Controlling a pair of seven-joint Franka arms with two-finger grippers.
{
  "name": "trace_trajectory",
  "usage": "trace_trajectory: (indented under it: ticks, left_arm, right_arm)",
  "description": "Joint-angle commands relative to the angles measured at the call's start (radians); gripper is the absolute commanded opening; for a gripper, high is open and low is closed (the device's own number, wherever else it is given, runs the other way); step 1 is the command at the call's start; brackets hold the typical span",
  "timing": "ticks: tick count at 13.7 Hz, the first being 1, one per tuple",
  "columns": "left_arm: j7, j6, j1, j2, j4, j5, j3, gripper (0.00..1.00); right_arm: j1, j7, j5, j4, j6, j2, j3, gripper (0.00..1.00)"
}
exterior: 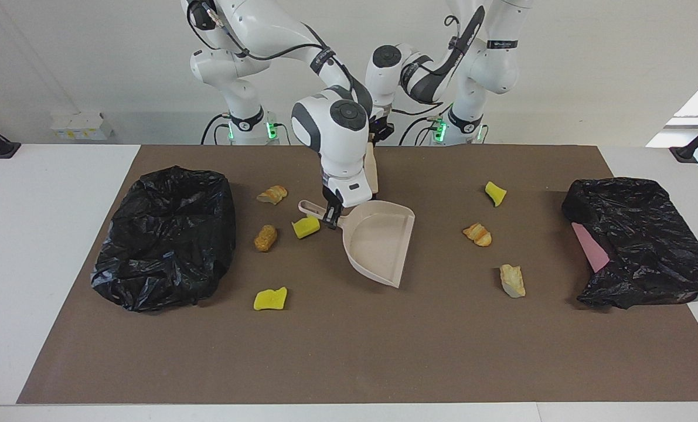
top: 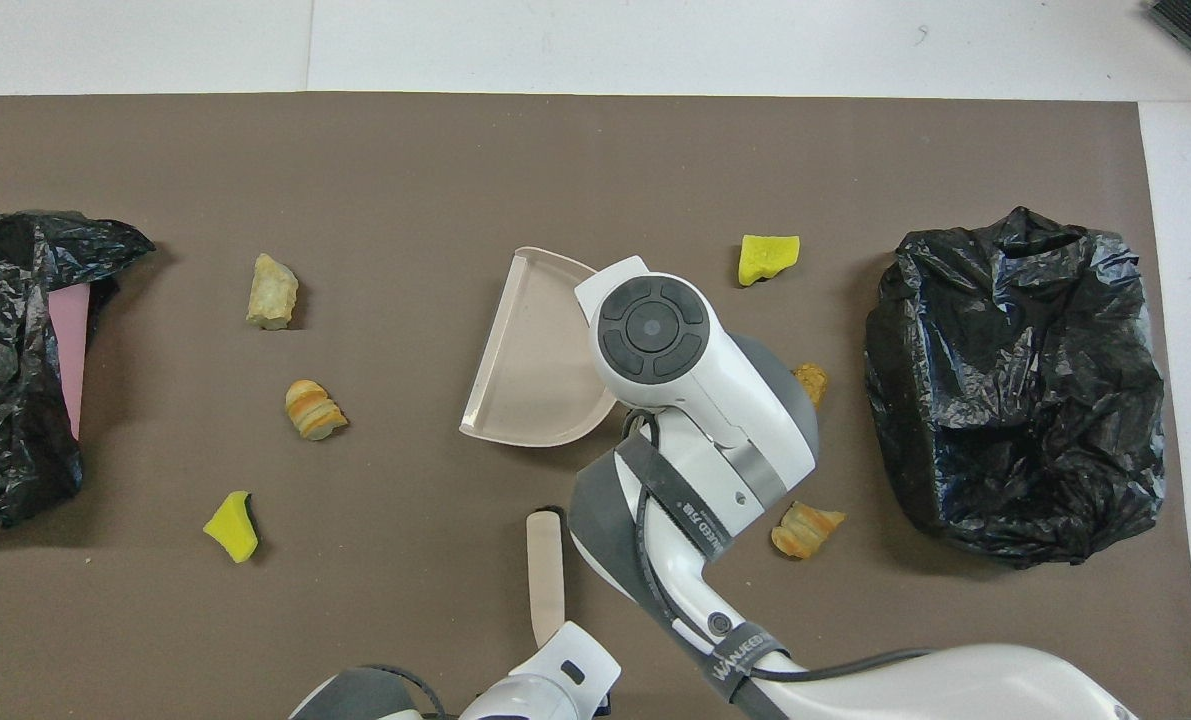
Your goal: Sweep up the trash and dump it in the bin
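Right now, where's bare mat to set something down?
Free: the broad strip farther from the robots than the dustpan, and the patch between it and the striped bread lump. Crowded: between the dustpan's handle and the black bin bag, where trash pieces cluster.

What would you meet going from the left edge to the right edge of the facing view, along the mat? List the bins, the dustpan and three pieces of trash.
Black-bagged bin → brown lump → dustpan → striped bread piece → pale lump → second black-bagged bin.
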Motion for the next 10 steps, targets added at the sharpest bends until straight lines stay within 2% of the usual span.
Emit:
trace_trajectory:
  ticks: [1, 4, 8, 10]
  left_arm:
    - [-0.119, -0.093, 0.055, -0.039, 0.01, -0.011, 0.001, 0.0]
    - [-0.238, -0.163, 0.149, -0.088, 0.018, -0.008, 0.003, 0.0]
    - [-0.225, -0.332, 0.34, -0.152, 0.065, 0.041, 0.001, 0.0]
    - [-0.194, -0.41, 0.394, -0.157, 0.099, 0.082, 0.001, 0.0]
  right_arm:
    - [0.011, -0.027, -0.022, 0.004, 0.006, 0.003, 0.008, 0.0]
    - [0.026, -0.031, -0.03, 0.006, -0.004, 0.02, 0.006, 0.0]
    - [0.046, -0.071, -0.067, 0.054, -0.002, 0.062, 0.006, 0.0]
    - [0.052, -0.131, -0.091, 0.054, 0.013, 0.065, 0.006, 0.0]
